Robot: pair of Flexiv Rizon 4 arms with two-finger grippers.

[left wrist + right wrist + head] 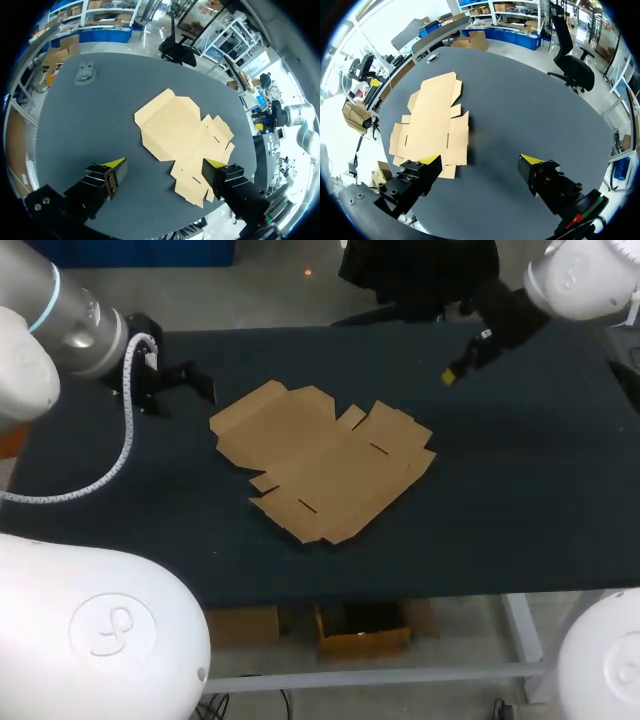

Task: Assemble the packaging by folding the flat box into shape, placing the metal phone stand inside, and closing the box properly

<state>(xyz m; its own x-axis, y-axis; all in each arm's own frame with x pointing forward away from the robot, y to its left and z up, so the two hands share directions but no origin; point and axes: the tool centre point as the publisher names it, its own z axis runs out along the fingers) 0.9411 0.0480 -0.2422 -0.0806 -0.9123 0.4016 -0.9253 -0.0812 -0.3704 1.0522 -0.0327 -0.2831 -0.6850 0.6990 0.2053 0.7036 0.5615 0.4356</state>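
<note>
My left gripper point(165, 164) hangs above the left part of the dark table point(520, 500), its yellow-tipped fingers point(114, 163) spread wide with nothing between them. From its wrist camera, the small grey metal phone stand point(84, 72) lies far ahead of the fingers near the table's edge, well apart from the cardboard. The flat, unfolded brown cardboard box point(322, 462) lies spread out at the middle of the table, all flaps down, touched by neither arm. My right gripper point(481, 161) hovers over the table's far right side, clear of the cardboard, jaws also wide apart and holding nothing.
</note>
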